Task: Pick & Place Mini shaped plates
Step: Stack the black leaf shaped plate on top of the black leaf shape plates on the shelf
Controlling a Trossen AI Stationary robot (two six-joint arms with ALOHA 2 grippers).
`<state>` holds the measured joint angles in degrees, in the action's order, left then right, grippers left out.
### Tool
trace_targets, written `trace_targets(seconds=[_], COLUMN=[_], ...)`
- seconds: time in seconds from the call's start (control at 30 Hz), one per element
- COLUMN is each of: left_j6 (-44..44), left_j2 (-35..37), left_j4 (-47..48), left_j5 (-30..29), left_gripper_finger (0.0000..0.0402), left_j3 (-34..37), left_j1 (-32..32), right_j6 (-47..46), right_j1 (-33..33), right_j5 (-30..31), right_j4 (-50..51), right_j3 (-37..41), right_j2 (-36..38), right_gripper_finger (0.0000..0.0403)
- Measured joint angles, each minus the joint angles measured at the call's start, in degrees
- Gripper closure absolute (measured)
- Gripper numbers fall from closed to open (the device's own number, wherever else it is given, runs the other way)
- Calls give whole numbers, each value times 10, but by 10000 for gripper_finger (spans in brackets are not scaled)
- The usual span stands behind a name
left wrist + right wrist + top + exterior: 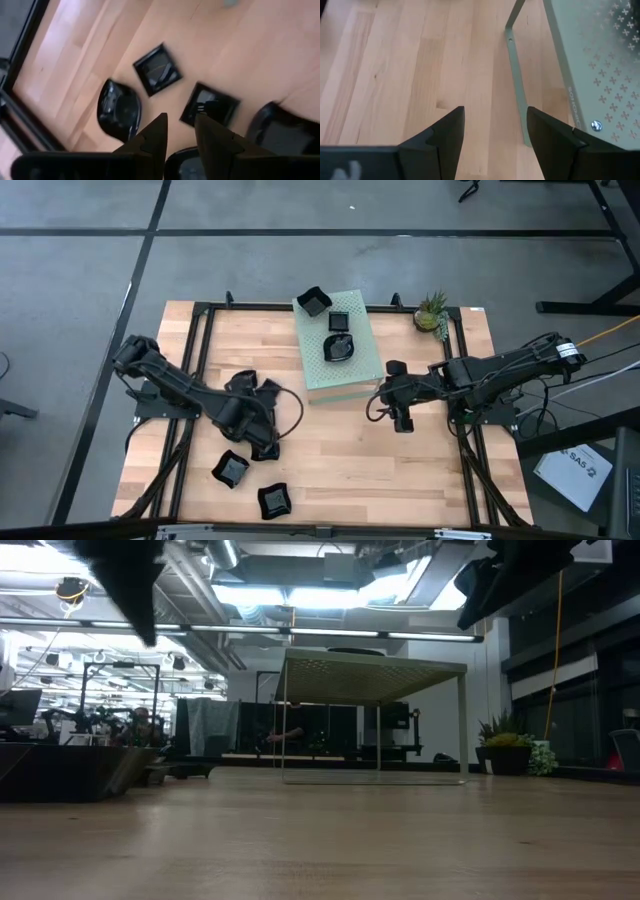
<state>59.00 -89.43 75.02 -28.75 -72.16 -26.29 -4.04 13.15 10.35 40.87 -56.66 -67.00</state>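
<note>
Plates (340, 347): three rest on the green box (362, 370) at the far middle of the counter (330, 450), so the task looks only begun. A cluster stays at the left (255, 392), plus two near the front edge (231, 469). The left pincer (262, 448) hovers over that cluster, fingers slightly apart and empty. The right pincer (403, 422), apart and empty, waits just right of the box.

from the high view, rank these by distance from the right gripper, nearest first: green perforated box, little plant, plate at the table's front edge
Measured from the right gripper:
1. Green perforated box, just beside it, toward the table's middle.
2. Little plant, at the far edge, on the right arm's side.
3. Front-edge plate, on the left arm's side.
</note>
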Motion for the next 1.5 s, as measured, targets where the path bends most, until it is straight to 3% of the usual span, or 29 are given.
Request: trace_targets(seconds=[0.37, 0.83, 1.17, 1.5], left_j6=[77, -8, -73, -86], left_j2=[0, 0, 0, 0], left_j4=[-3, -107, -107, -109], left_j5=[0, 5, 26, 15], left_gripper_finger=[310, 311, 311, 311], left_j3=[103, 167, 184, 231], left_j1=[-11, -9, 2, 59], right_j6=[-6, -12, -17, -23], right_j1=[0, 0, 0, 0], right_j5=[1, 1, 1, 1], right_j4=[-9, -35, -45, -55], right_j3=[0, 0, 0, 0], right_j2=[0, 0, 0, 0], right_gripper_finger=[191, 191, 191, 191])
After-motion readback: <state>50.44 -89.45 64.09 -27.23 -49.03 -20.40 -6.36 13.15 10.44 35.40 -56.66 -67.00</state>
